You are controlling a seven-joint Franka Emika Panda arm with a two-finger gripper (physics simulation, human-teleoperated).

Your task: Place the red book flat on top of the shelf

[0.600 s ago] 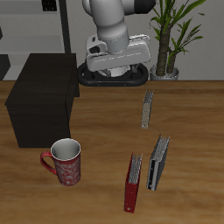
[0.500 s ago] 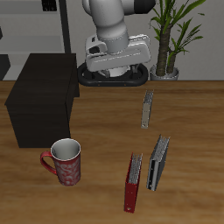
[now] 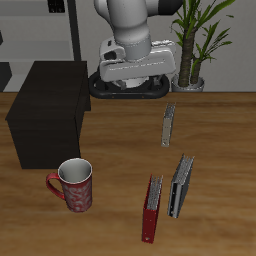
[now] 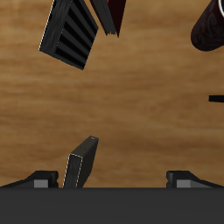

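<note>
The red book (image 3: 152, 208) stands on its edge near the table's front edge, beside a dark grey-black book (image 3: 179, 186). In the wrist view only a corner of the red book (image 4: 112, 12) shows, far from the fingers. The shelf (image 3: 48, 100), a large dark box with a bare flat top, stands at the side of the table, behind the mug. My gripper (image 3: 132, 78) hangs high at the back of the table, close to the robot's base and well away from both. Its fingertips (image 4: 39, 180) sit wide apart in the wrist view, so my gripper (image 4: 111, 179) is open and holds nothing.
A red patterned mug (image 3: 74, 184) stands in front of the shelf. A thin grey book (image 3: 168, 125) stands on edge mid-table, below the gripper (image 4: 83, 162). A potted plant (image 3: 195, 40) and a grey rack (image 3: 40, 30) stand at the back.
The hand has shifted very slightly sideways above the back of the table. The books, the mug and the shelf have not moved.
</note>
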